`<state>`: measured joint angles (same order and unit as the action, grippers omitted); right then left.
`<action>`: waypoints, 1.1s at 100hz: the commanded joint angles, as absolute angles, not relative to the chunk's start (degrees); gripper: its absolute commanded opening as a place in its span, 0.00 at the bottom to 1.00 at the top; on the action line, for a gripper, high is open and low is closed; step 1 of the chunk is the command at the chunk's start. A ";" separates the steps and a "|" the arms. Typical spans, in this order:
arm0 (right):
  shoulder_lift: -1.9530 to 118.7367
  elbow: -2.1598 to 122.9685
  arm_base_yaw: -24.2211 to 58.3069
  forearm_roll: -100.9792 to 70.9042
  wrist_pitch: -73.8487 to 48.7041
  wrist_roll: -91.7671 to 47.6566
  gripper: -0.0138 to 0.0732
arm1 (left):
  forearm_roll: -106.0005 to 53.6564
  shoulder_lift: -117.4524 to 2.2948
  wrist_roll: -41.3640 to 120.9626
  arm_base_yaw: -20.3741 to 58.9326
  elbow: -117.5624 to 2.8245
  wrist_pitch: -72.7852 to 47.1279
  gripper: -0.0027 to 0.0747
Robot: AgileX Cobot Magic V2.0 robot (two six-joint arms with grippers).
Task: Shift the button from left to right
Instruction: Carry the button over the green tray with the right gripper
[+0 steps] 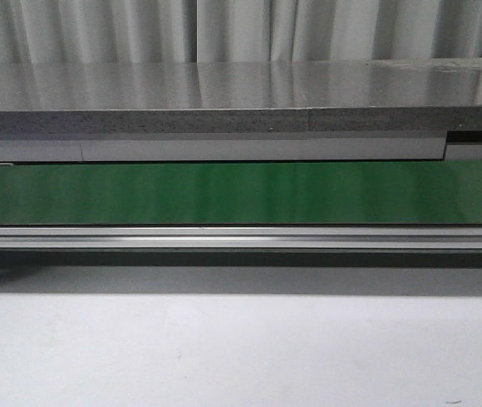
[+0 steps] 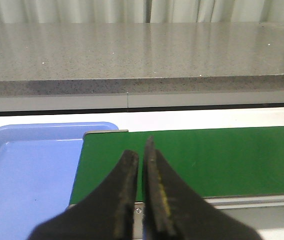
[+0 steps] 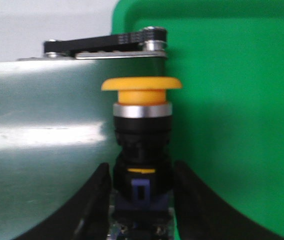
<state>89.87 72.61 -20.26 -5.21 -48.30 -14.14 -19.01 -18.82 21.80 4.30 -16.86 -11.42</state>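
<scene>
The button (image 3: 141, 84) has a round yellow-orange cap, a silver ring and a dark navy-black body. It stands upright between the fingers of my right gripper (image 3: 141, 167), which is shut on its lower body. It hangs over the edge where the shiny conveyor belt (image 3: 42, 140) meets a green tray (image 3: 232, 100). My left gripper (image 2: 139, 150) is shut and empty, above the left end of the green belt (image 2: 207, 160). Neither gripper nor the button shows in the front view.
A blue tray (image 2: 27, 175) lies beside the belt's left end. A black toothed drive bracket (image 3: 107, 44) sits at the belt's right end. The green belt (image 1: 224, 193) runs across the front view below a grey stone counter (image 1: 224, 93), with curtains behind.
</scene>
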 commanded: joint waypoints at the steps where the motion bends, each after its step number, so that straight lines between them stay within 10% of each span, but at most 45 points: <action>1: 90.05 74.63 -22.52 -4.89 -44.81 -15.15 0.42 | -19.82 -19.14 21.76 4.73 -18.46 -6.82 0.04; 110: 102.17 74.63 -25.53 -0.87 -37.68 -16.64 0.50 | -19.82 -19.14 21.76 4.73 -18.46 -6.82 0.04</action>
<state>104.60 72.74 -25.02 -1.32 -39.51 -16.11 -19.01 -18.82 21.80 4.30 -16.86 -11.42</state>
